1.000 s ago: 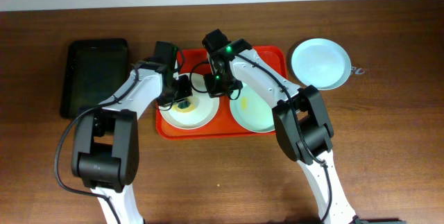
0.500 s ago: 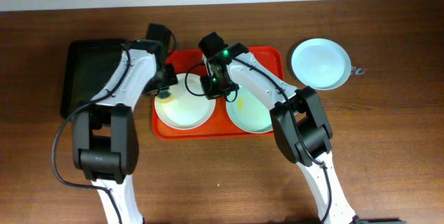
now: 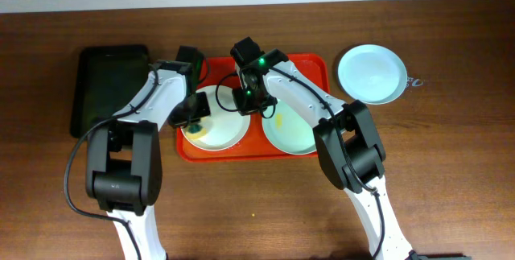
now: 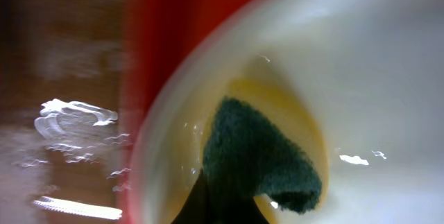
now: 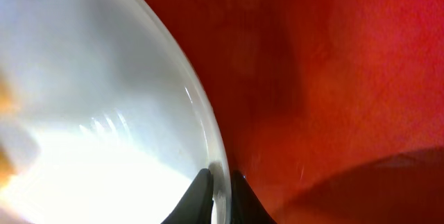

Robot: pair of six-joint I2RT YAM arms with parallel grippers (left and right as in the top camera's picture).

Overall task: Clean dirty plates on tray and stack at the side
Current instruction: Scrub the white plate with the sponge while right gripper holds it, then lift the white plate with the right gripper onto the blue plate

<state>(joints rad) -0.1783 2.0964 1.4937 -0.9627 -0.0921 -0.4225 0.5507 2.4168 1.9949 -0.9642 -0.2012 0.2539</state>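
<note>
The red-orange tray (image 3: 312,63) holds a white plate (image 3: 225,127) on its left and a pale mint plate (image 3: 296,134) with a yellow smear on its right. A second mint plate (image 3: 371,73) lies on the table to the right. My left gripper (image 3: 193,117) is shut on a dark green and yellow sponge (image 4: 260,151) and presses it on the white plate (image 4: 374,64) near its left rim. My right gripper (image 3: 246,101) is shut on the white plate's far-right rim (image 5: 208,130), which sits between its fingertips (image 5: 198,197).
A smaller black tray (image 3: 109,87) lies on the table left of the red tray. Brown wooden tabletop (image 3: 451,171) surrounds everything. The red tray floor (image 5: 333,78) fills the right wrist view beside the plate.
My left gripper swept the sponge from the plate's middle up to its far-left edge, then back down to the left side. My right gripper has kept its hold on the rim.
</note>
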